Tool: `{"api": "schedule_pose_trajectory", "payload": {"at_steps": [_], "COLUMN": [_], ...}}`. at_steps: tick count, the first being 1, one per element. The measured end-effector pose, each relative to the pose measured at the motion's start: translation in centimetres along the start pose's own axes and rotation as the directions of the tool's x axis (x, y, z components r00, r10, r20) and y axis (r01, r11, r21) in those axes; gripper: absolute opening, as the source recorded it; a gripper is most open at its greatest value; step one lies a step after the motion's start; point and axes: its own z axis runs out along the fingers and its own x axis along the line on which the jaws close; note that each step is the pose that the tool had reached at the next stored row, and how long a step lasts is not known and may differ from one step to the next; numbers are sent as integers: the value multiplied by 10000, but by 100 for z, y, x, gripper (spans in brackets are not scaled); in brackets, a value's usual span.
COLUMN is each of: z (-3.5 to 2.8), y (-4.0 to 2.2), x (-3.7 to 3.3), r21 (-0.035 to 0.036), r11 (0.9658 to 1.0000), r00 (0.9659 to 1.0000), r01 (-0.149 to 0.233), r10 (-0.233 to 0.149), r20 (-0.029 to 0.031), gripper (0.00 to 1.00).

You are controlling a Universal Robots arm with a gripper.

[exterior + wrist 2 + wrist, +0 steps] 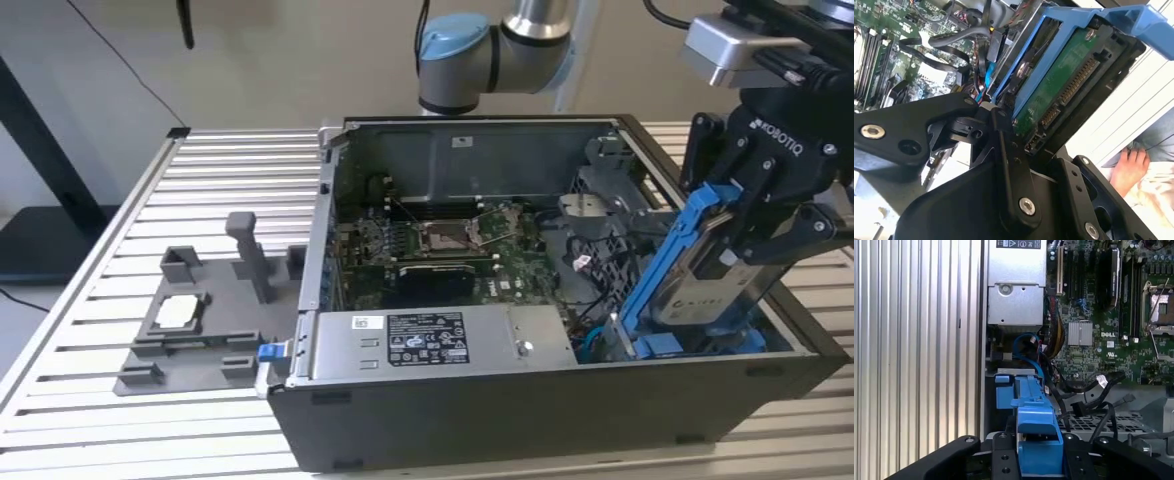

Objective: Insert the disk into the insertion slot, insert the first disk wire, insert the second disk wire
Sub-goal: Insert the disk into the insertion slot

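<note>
black pincer (1039, 460) links sit in the foreground of both wrist views, with two fingers (1010, 160) clenched on the disk (711, 285), one finger on each side. there is one disk: a flat silver-grey rectangle with a white label, framed by a bright blue plastic carrier. in the second wrist view its green circuit-board face and a row of connector pins show.

the disk stands steeply tilted at the corner of the case on the exterior view's right. its lower end is down at the insertion slot (674, 345), a single grey bay with blue plastic rails, and its upper end rises above the case rim. whether it touches the rails cannot be told.

one dark grey computer case (534, 420) lies open on a ribbed metal worktop (120, 220). inside are one green motherboard (441, 245), one silver labelled power-supply box (427, 345) and one square finned heatsink (1080, 333). several black cables (1089, 390) and one thin blue cable (1026, 340) lie loose near the slot, between it and the motherboard.

on the exterior view's left, one grey plastic fixture (200, 335) with upright posts lies on the worktop beside the case. one arm joint with a pale blue cap (461, 45) stands behind the case. in the second wrist view one person's hand (1130, 167) rests on pale cloth past the worktop's edge.
</note>
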Motion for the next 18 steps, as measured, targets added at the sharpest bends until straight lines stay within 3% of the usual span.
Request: {"api": "schedule_pose_trajectory", "payload": {"at_steps": [5,18], "z": [45,281], "y": [-2,-14], "x": [0,0], "r21": [0,0], "r11": [10000,10000], "r00": [10000,10000], "r01": [41,72], "r10": [-41,-72], "r20": [-2,-4], "gripper": [33,33]}}
